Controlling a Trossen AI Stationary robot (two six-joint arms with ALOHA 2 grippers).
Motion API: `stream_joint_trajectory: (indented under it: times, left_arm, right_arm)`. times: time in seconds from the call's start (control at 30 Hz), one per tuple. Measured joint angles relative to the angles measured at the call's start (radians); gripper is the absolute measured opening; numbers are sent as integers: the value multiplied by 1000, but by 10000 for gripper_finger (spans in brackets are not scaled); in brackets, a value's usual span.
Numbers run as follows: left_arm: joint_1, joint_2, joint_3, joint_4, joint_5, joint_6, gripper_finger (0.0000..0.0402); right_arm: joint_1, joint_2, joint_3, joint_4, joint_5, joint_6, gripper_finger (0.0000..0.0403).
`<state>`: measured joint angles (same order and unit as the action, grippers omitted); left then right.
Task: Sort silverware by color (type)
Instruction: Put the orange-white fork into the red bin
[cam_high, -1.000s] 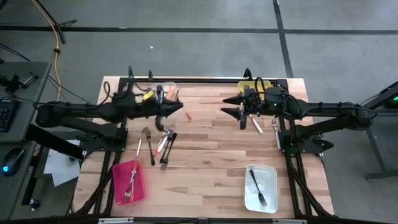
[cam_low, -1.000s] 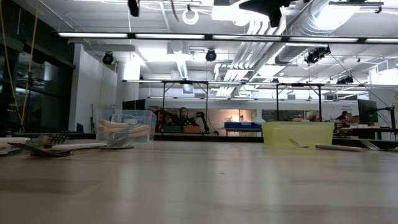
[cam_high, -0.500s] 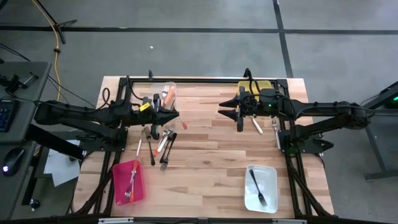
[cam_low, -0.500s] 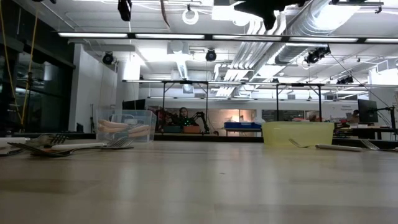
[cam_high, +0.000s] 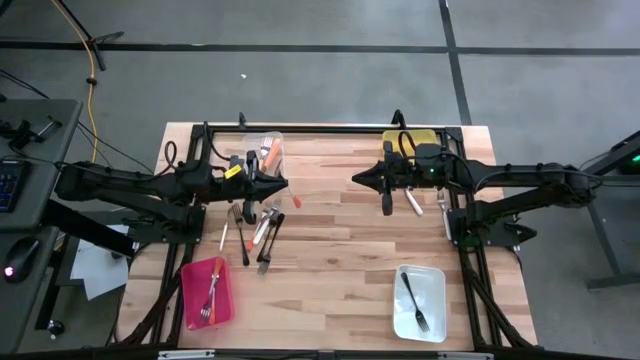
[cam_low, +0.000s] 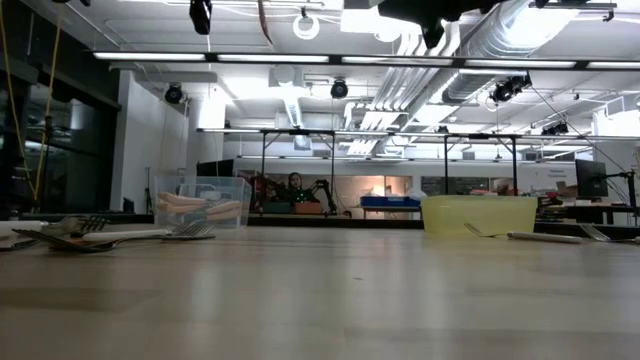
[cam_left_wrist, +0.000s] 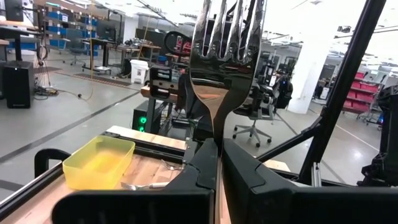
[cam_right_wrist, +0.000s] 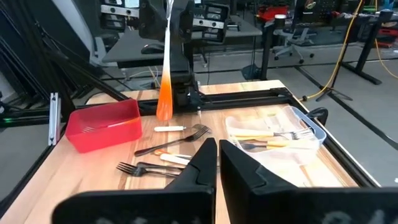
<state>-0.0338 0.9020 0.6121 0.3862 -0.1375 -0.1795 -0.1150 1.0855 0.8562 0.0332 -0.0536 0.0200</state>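
Orange-handled fork (cam_left_wrist: 224, 62) is pinched at its metal neck in L gripper (cam_left_wrist: 217, 155), just beside the clear bin (cam_high: 268, 146). R gripper (cam_right_wrist: 217, 155) is closed on nothing, well apart from bin. Risk: thin grip, so fork may swivel/slip & drop short of bin, onto loose silverware (cam_high: 262, 228) near it.

Red bin (cam_high: 207, 293), possibly orange-handled fork (cam_right_wrist: 165, 93).

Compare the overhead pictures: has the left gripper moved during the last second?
Yes. The left gripper, shut on a fork, has moved only slightly; it still sits by the clear bin.
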Motion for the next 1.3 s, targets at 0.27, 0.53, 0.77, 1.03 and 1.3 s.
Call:
stream_joint_trajectory:
  times: [0.27,0.53,0.77,1.03,1.3]
  left_arm:
    - [0,0,0,-1,0,0,0]
    - [-4,0,27,-167,4,-90,0]
    - [-161,15,200,-809,77,-415,0]
    - [-515,90,306,-1214,37,-959,0]
    - [-830,271,306,-1421,48,-1586,0]
  right_arm:
    - [0,0,0,0,0,-26,0]
    - [-3,0,0,-1,-7,-21,0]
    - [-3,0,0,-57,-7,-21,0]
    - [-3,0,0,-97,-7,-21,0]
    - [-3,0,0,-98,-6,-28,0]
